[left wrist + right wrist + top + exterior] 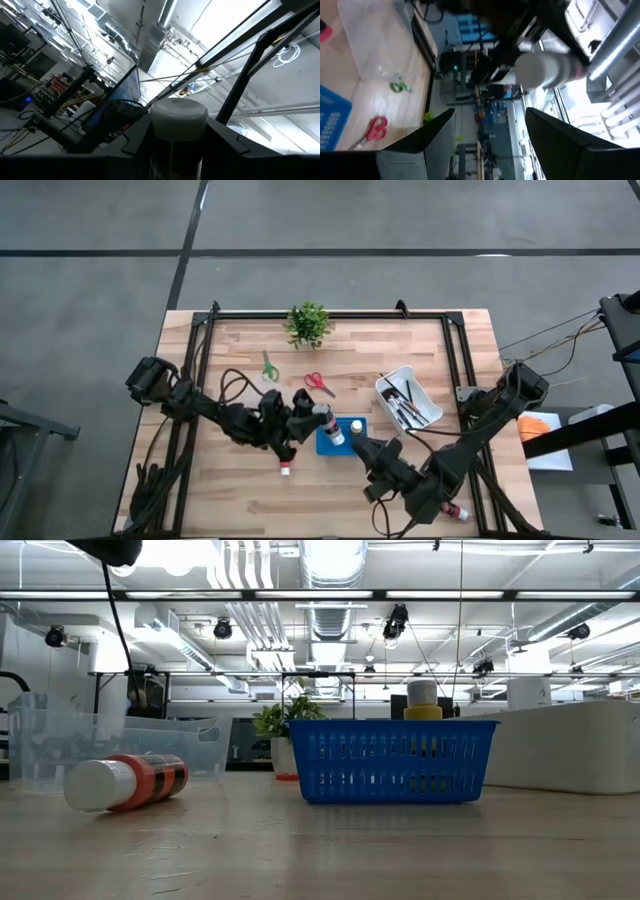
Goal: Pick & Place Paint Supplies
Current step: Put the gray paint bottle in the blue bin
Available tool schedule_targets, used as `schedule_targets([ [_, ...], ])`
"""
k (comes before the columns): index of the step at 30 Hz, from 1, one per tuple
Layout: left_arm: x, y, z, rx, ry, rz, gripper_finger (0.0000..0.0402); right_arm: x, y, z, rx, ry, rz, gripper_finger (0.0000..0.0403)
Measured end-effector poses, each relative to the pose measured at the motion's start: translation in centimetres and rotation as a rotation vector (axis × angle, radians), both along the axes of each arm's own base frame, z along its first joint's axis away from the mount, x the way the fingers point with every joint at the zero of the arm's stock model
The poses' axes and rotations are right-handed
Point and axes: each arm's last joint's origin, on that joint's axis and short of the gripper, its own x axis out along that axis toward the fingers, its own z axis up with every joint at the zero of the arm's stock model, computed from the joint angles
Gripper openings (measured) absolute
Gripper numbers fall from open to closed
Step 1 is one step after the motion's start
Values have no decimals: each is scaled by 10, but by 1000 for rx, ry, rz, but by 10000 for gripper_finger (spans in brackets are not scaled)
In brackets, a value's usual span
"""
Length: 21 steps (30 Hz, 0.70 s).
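- A paint bottle (pixel 324 423) with a white cap was held in the left tool (pixel 316 420), above the left edge of the blue basket (pixel 331 446); in the left wrist view its white cap (pixel 178 116) stood between the two dark fingers.
- A second bottle with a yellow body (pixel 423 711) stood inside the blue basket.
- A red and black bottle (pixel 127 782) lay on its side on the desk (pixel 250 500), left of the basket.
- The right tool (pixel 361 450) was just beside the basket's right end, its jaws parted and holding nothing.
- Green scissors (pixel 268 367) and red scissors (pixel 319 383) lay flat near the middle of the desk.
- A white tray (pixel 393 379) on the right side held dark-tipped brushes (pixel 406 402).
- The desk was light wood with a black frame; a green potted plant (pixel 308 323) stood at its far edge.
- The room behind had a ceiling with pipes and bright lamps.
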Motion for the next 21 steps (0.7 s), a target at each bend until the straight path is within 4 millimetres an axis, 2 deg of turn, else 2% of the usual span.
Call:
schedule_targets([
  [14, 4, 0, 4, -5, -25, -26, 147, 7, 4, 21, 24, -50, 112, 238],
  [21, 7, -2, 15, 5, -70, -61, 147, 19, -5, 34, 12, -88, 195, 238],
])
